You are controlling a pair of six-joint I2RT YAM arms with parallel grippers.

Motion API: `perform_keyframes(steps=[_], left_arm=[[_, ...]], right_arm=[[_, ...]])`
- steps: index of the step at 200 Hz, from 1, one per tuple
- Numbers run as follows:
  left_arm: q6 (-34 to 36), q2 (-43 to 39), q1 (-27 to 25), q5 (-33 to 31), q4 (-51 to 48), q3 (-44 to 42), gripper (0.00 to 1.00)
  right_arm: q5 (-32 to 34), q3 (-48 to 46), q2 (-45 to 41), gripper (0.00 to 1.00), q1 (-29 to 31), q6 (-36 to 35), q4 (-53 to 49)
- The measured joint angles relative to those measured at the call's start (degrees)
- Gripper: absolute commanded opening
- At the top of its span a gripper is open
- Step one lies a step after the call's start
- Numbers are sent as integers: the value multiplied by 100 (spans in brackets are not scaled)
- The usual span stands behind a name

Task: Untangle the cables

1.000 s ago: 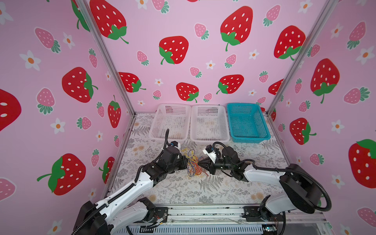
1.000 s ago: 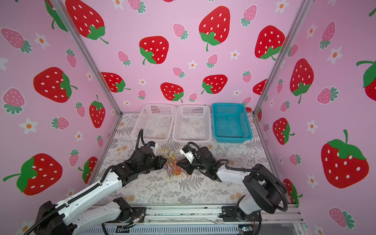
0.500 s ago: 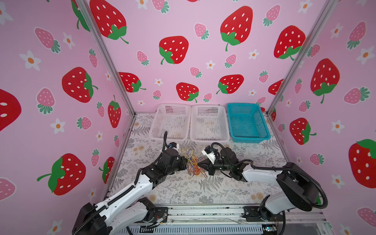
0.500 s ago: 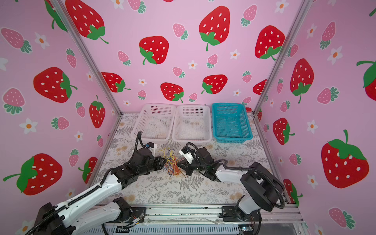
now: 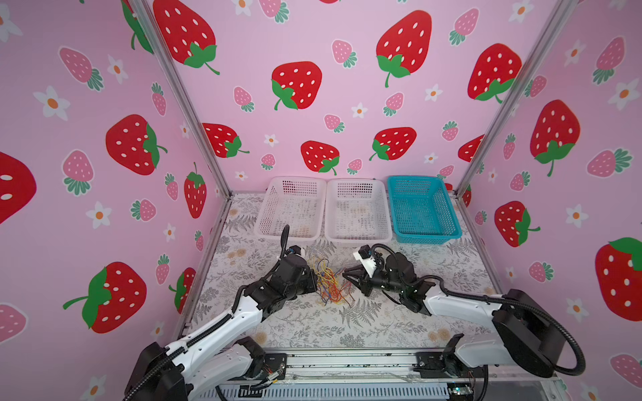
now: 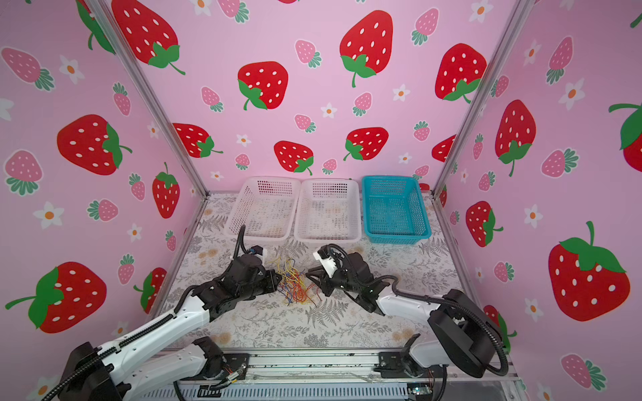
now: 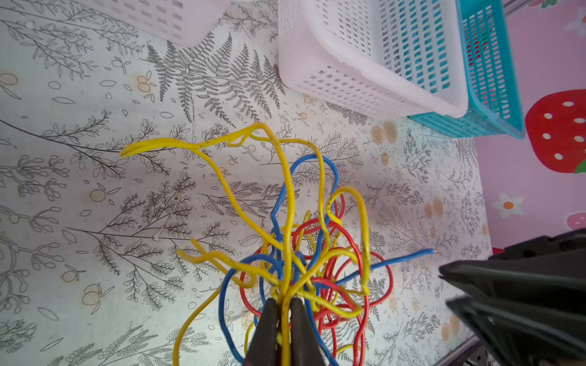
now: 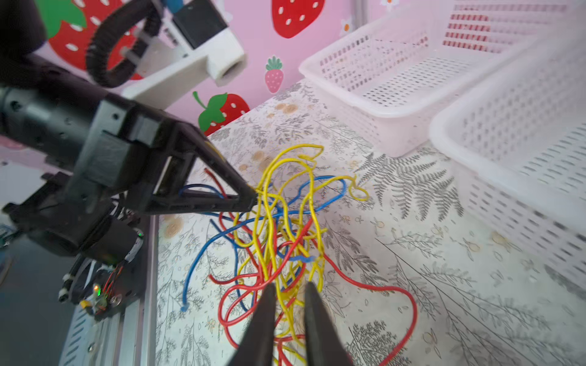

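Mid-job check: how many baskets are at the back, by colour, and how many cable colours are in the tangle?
white baskets: 2
teal basket: 1
Total baskets: 3
cables: 3 colours (yellow, red, blue); the strands are too tangled to count one by one.

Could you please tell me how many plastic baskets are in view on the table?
3, side by side in a row in a top view: the left white basket, the middle white basket and the blue basket at the right end. None seems hidden.
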Motion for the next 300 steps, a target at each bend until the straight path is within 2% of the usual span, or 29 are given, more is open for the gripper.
perform_keyframes(steps=[14, 35, 60, 81, 158, 214, 278, 300], left_arm=[[-11, 0, 0, 2, 7, 0, 0], [-39, 2, 0, 9, 33, 2, 0], [-98, 2, -2, 15, 85, 2, 0], [-153, 2, -4, 20, 125, 2, 0], [-280, 59, 2, -140, 188, -22, 0], [-413, -518, -24, -358, 214, -138, 0], [-649, -732, -24, -402, 398, -444, 0], [-706, -911, -28, -452, 400, -507, 0]], right_arm=[[-304, 2, 205, 37, 24, 81, 136], [-553, 2, 442, 37, 109, 170, 175], [-654, 39, 662, 31, 238, 264, 212], [-632, 168, 898, 26, 282, 348, 227], [-208, 487, 1268, 25, 391, 439, 50], [-181, 586, 1283, 26, 411, 413, -15], [-229, 614, 1340, 27, 424, 413, -68], [-203, 647, 1364, 19, 444, 417, -85]])
